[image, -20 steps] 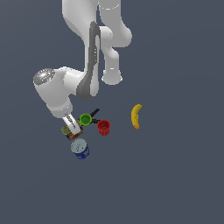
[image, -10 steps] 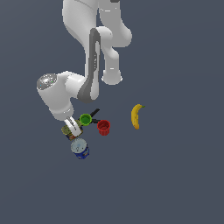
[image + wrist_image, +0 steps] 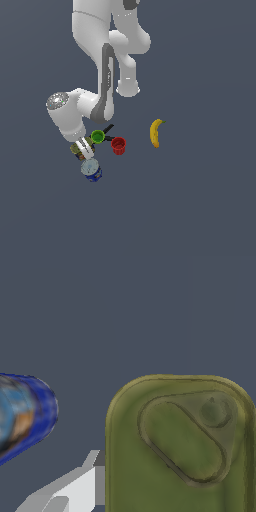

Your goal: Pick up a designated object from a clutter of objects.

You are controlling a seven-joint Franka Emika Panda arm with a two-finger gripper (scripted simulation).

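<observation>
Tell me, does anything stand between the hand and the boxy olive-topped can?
Nothing visible does. The hand is already at the boxy can, one finger beside its wall. The round blue can stands close by, not between them.

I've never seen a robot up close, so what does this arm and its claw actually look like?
The arm is glossy white, built of thick rounded segments with dark grey bands at the joints and a speckled silver cap on one joint. No cables or markings show. The claw has pale, blocky fingers.
</observation>
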